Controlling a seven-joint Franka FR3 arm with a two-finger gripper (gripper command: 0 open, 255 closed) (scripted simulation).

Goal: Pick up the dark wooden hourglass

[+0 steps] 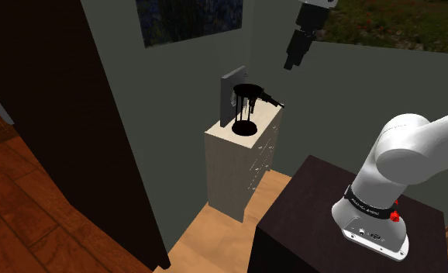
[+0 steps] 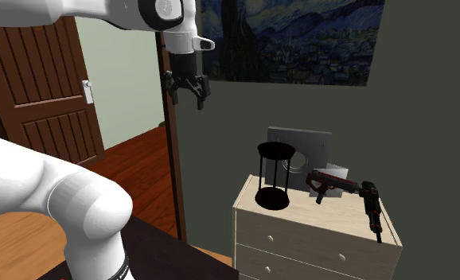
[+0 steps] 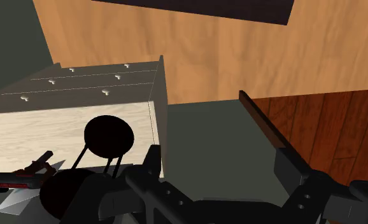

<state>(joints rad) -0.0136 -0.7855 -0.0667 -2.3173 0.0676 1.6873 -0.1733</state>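
The hourglass (image 1: 244,110) is a black frame of two round discs joined by thin rods. It stands upright on a pale wooden dresser (image 1: 238,167), near the top's front corner (image 2: 256,208). In the second exterior view the hourglass (image 2: 274,175) is well below and to the right of my gripper (image 2: 186,87), which hangs high in the air with its fingers apart. In the wrist view the hourglass's top disc (image 3: 109,137) lies beside the left finger (image 3: 149,170), outside the open gripper (image 3: 218,168). Nothing is held.
A black and red toy gun (image 2: 341,184) lies on the dresser beside the hourglass. A grey panel (image 2: 300,149) leans on the wall behind them. A tall dark panel (image 1: 75,116) stands at the shoulder view's left. My dark stand (image 1: 323,225) is close to the dresser.
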